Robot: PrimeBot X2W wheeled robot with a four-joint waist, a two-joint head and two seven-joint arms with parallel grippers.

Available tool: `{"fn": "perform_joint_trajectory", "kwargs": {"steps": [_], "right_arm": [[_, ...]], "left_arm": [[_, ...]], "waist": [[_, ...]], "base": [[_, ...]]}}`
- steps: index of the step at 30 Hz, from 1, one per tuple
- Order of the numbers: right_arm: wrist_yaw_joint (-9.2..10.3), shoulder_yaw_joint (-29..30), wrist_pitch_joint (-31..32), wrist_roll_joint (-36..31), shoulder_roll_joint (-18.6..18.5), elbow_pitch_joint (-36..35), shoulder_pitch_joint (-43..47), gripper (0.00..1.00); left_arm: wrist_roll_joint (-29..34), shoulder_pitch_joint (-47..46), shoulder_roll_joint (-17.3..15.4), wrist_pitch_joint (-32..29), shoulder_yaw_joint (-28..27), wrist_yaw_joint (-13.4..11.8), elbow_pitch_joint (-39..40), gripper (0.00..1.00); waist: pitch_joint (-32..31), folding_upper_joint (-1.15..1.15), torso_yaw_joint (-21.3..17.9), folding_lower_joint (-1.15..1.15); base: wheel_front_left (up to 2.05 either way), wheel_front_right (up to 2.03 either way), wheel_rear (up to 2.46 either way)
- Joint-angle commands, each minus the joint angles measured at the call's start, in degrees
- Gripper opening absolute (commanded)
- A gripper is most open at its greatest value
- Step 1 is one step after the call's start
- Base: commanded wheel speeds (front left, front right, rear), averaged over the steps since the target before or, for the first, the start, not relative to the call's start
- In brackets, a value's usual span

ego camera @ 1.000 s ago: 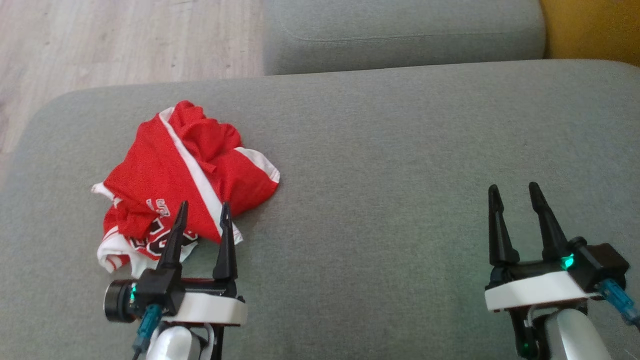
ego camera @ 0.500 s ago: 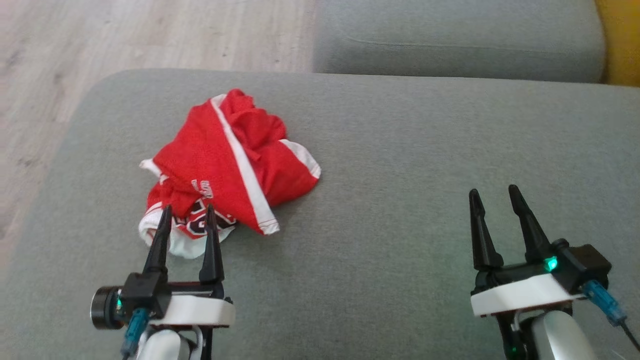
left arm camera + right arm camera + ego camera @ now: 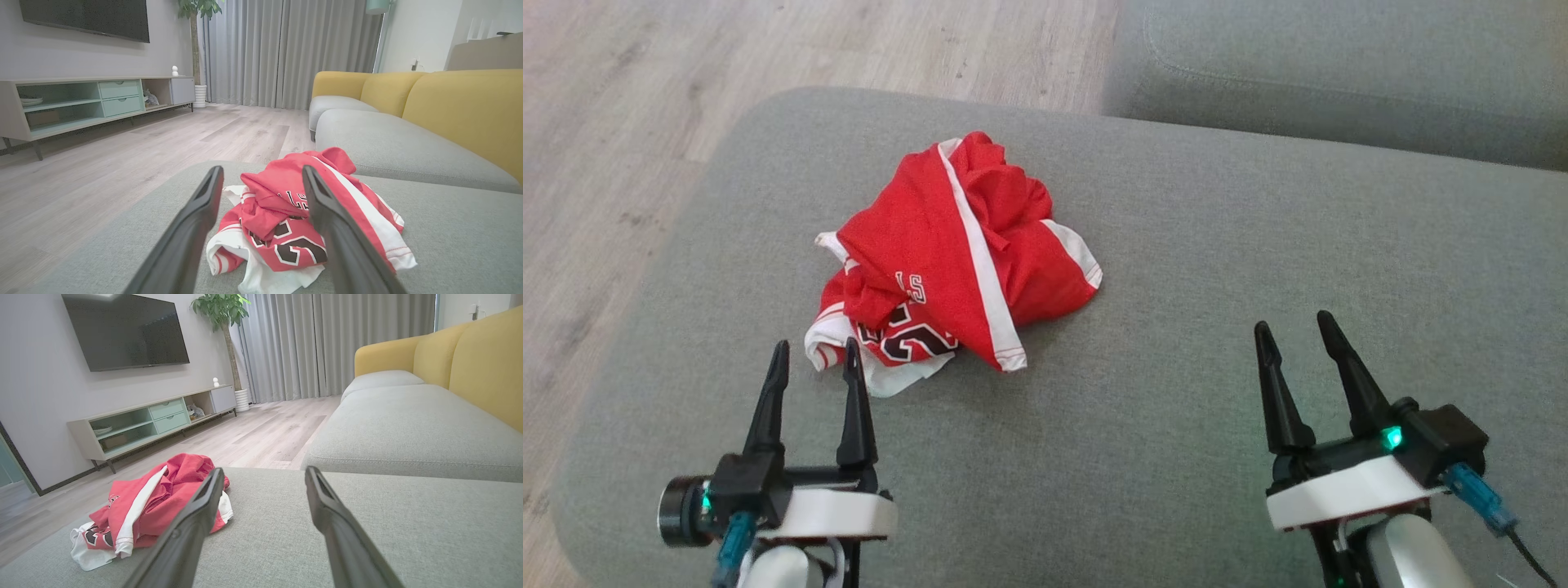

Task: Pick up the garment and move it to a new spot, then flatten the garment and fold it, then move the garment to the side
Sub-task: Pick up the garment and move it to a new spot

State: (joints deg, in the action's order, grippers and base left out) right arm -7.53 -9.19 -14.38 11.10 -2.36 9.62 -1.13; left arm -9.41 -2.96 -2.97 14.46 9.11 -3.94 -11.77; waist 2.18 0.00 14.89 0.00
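now the crumpled red and white garment (image 3: 956, 261) lies toward the left end of the grey cushion (image 3: 1217, 269), near the wooden floor (image 3: 621, 122). the left fingers (image 3: 770, 400) stand parted and empty, tips just short of its white hem. the right fingers (image 3: 1276, 392), also parted and holding nothing, hover well apart from it to the right.

The only writing is on the crumpled red mesh jersey with white trim (image 3: 947, 237). Small outlined letters (image 3: 912, 287) on a red fold read roughly "LS"; the rest of the word is lost in the creases. Near them, large black numerals edged in white (image 3: 907, 339) are folded over. One looks like a "2"; the other cannot be made out.
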Motion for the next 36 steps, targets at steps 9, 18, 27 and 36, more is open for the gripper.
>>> {"fn": "perform_joint_trajectory", "kwargs": {"steps": [9, 18, 27, 36], "right_arm": [[0.04, -0.89, -0.62, 0.33, -0.52, -2.22, -3.44, 1.00], [0.04, 0.21, -0.62, 0.16, -0.52, -2.95, -5.94, 1.00], [0.04, 0.20, -0.62, 0.67, -0.52, -2.97, -7.80, 1.00], [0.04, 0.89, -0.62, 0.46, -0.52, -2.40, -7.35, 1.00]], "left_arm": [[3.48, -12.94, -3.97, -1.22, 0.57, 6.42, -2.59, 1.00], [2.09, -31.76, -8.82, -20.52, 9.13, 11.24, -12.10, 1.00], [0.18, -36.85, -12.45, -31.53, 12.72, 11.19, -20.24, 1.00], [-1.21, -36.66, -12.21, -26.54, 11.54, 9.59, -20.16, 0.00]], "waist": [[4.30, 0.00, -2.77, 0.00], [9.51, 0.00, -5.37, 0.00], [11.53, 0.00, -7.78, 0.00], [9.72, 0.00, -8.11, 0.00]], "base": [[0.00, 0.00, 0.00], [0.00, 0.00, 0.00], [0.00, 0.00, 0.00], [0.00, 0.00, 0.00]]}}
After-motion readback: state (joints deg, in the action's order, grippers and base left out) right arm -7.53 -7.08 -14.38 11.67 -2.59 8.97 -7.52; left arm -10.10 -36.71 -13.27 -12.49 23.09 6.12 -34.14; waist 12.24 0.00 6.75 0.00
